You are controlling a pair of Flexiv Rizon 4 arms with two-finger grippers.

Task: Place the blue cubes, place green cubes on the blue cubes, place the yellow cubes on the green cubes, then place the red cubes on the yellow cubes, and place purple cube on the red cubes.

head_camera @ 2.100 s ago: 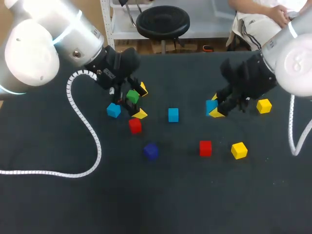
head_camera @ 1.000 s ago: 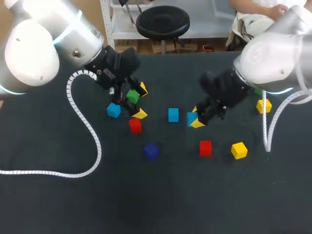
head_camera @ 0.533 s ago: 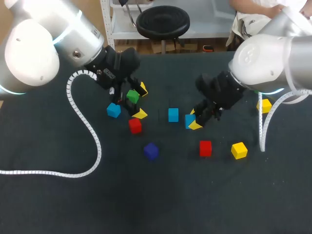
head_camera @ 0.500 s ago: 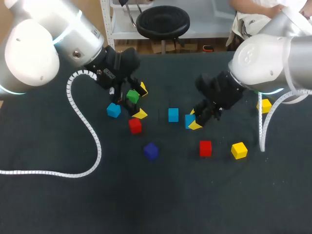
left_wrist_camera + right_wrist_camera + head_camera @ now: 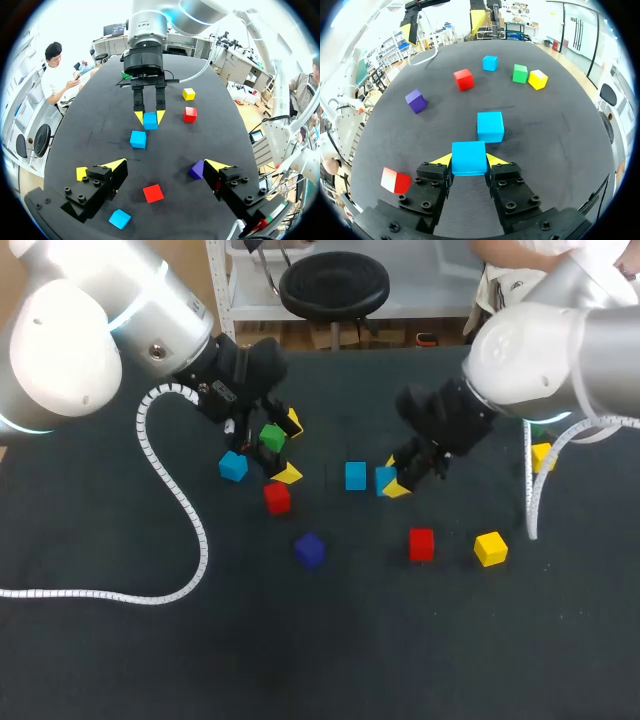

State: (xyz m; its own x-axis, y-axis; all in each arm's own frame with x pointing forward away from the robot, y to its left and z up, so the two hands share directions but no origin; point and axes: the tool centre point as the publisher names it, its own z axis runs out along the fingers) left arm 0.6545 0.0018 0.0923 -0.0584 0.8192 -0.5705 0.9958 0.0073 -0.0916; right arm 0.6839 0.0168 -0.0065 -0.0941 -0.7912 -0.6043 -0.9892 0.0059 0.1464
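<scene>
My right gripper (image 5: 392,483) (image 5: 469,160) is shut on a blue cube (image 5: 468,156), held low just right of a second blue cube (image 5: 355,476) (image 5: 490,126) on the table. A third blue cube (image 5: 233,465) lies at the left. My left gripper (image 5: 280,450) (image 5: 165,165) hangs open and empty above a green cube (image 5: 271,437) and a red cube (image 5: 277,497) (image 5: 153,193). The purple cube (image 5: 310,549) lies toward the front. In the left wrist view a yellow cube (image 5: 81,173) sits beside one finger.
A red cube (image 5: 421,543) and a yellow cube (image 5: 490,548) lie at the front right. Another yellow cube (image 5: 541,455) sits at the far right behind my right arm's cable. My left arm's white cable (image 5: 180,510) trails over the table's left side.
My right arm has carried the blue cube leftward, up to the blue cube in the middle. The left arm has stayed still and open.
</scene>
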